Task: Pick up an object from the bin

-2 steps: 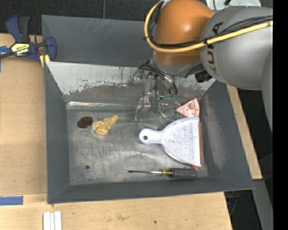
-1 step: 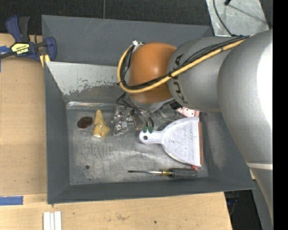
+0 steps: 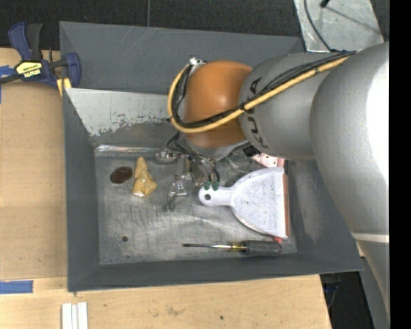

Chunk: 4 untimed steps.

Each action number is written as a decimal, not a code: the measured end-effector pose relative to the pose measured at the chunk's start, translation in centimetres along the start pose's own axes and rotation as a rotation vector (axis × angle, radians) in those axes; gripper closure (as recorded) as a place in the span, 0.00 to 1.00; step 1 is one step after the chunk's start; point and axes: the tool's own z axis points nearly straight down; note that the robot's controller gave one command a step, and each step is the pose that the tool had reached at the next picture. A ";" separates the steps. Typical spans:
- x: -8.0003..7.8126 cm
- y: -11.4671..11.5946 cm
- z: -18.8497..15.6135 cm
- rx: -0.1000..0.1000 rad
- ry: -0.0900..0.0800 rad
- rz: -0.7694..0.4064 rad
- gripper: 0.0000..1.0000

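The gripper point(image 3: 177, 189), whether apart or together unclear, hangs low between a tan lump point(image 3: 144, 179) and a white scoop point(image 3: 255, 201); the arm point(image 3: 294, 115) reads KUKA.

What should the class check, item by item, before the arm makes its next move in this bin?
1. Gripper is inside the bin, over the middle of its floor: ok.
2. A thing lies within close reach, the white scoop, with its handle beside the gripper: ok.
3. Gripper touches the scoop's handle: cannot tell.
4. Gripper already holds something: cannot tell.
5. Tan lump and brown disc lie apart from the gripper, to the view's left: ok.
6. Screwdriver lies flat by the near wall, away from the gripper: ok.
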 end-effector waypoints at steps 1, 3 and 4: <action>0.0 0.0 0.0 0.000 0.000 0.000 0.00; 0.6 4.8 2.1 0.001 0.001 0.025 0.00; -3.9 0.5 2.1 -0.004 -0.014 -0.102 1.00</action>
